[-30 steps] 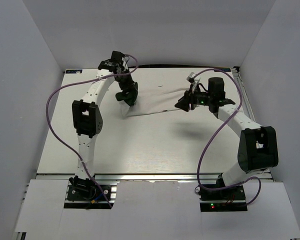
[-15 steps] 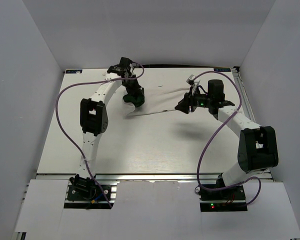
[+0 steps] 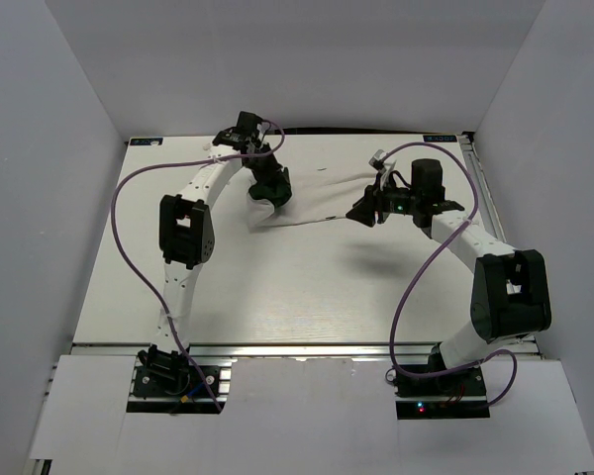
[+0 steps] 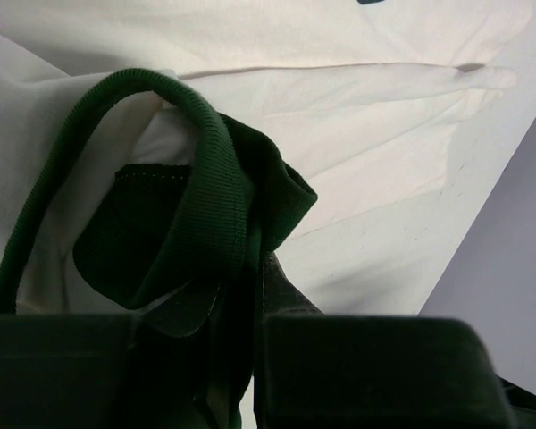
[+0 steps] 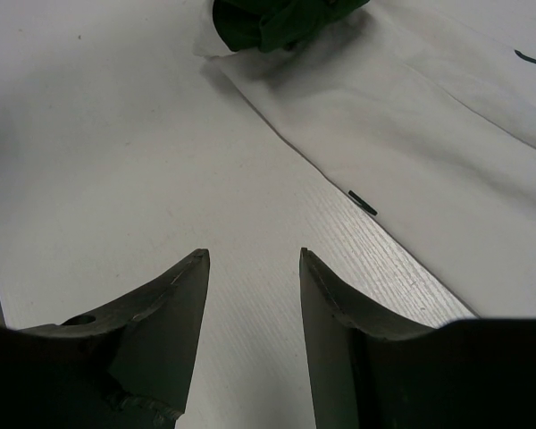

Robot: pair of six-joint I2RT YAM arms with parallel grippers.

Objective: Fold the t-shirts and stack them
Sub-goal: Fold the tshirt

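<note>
The t-shirt [image 3: 317,198] lies on the table [image 3: 277,297] in the upper middle of the overhead view. It is spread as a white sheet between the two grippers, and its lower edge rises slightly toward the right. The left gripper [image 3: 270,190] is at the left end of the cloth, left of center in the upper part of the frame. In the left wrist view, the dark green ribbed neck trim [image 4: 196,170] loops up from the lower left and passes down between the fingers at the bottom. The jaws are set narrow and pinch this green fabric. Folded white cloth fills the upper part of that view. The right gripper [image 3: 361,210] is at the right end of the cloth, right of center. In the right wrist view, its two dark fingers [image 5: 170,304] stand well apart at the bottom of the frame, with bare table between them and nothing held. The cloth edge runs diagonally from top center to lower right, just beside the right-hand finger; contact cannot be determined. Bunched green fabric shows at top center.
</note>
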